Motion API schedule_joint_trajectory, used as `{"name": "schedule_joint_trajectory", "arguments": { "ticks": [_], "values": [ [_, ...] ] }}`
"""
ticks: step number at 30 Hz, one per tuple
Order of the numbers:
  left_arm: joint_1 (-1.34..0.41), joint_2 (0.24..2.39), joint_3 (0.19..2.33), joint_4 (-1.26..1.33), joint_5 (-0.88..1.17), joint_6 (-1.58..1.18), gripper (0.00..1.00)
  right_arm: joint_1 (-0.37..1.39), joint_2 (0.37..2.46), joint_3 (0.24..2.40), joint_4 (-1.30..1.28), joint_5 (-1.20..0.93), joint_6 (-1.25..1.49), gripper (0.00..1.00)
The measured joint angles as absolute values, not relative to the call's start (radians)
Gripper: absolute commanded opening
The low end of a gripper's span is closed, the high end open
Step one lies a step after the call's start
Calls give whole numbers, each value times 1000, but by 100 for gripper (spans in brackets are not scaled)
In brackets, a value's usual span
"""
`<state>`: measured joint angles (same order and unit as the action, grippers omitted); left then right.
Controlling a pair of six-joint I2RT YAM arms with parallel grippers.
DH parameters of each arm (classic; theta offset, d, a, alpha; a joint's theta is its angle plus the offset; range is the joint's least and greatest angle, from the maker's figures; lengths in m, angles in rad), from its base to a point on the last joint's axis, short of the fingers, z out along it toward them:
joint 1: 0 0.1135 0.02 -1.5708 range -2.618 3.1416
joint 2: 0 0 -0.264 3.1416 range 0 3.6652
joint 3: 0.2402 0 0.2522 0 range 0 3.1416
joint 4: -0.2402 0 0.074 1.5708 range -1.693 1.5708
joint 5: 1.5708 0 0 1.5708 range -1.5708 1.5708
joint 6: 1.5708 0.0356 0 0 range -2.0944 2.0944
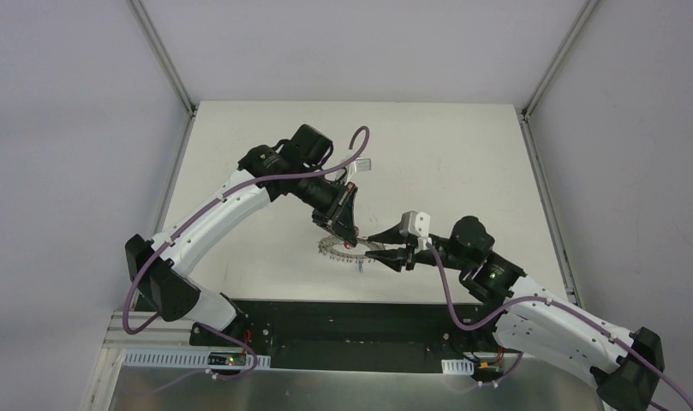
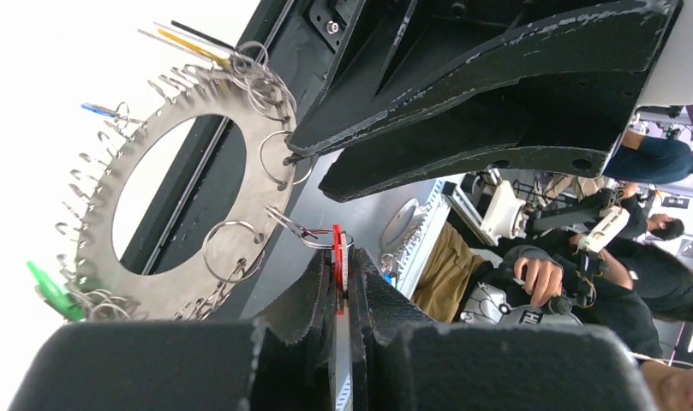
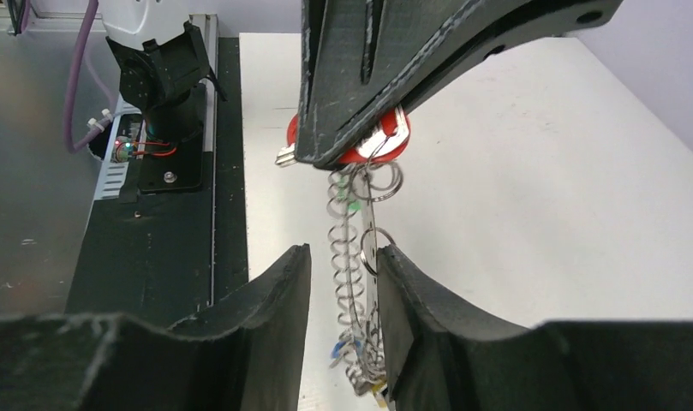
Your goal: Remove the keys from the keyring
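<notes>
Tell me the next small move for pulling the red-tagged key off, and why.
Probably close the right gripper on the keyring. Its jaws stand open on either side of the ring's edge, while the left gripper is shut on the red-tagged key. With the ring steadied, the left could likely work that key free.

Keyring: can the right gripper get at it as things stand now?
Probably yes. The right gripper's open fingers stand on either side of the keyring, with nothing between. The left gripper holds the red key above, clear of them.
</notes>
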<state>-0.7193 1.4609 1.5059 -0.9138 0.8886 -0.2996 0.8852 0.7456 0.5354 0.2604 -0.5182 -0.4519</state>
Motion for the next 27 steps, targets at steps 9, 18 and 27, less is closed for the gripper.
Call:
{"name": "schedule_joint_trajectory", "arguments": {
  "ticks": [9, 18, 27],
  "values": [
    [-718, 1471, 1507, -912, 854, -341, 0, 902, 682, 446, 309, -481, -355, 42],
    [-718, 1472, 1507, -910, 854, -352, 0, 903, 723, 435, 321, -403, -327, 49],
    [-718, 1472, 1507, -910, 854, -352, 0, 904, 761, 436, 324, -313, -307, 52]
  ]
}}
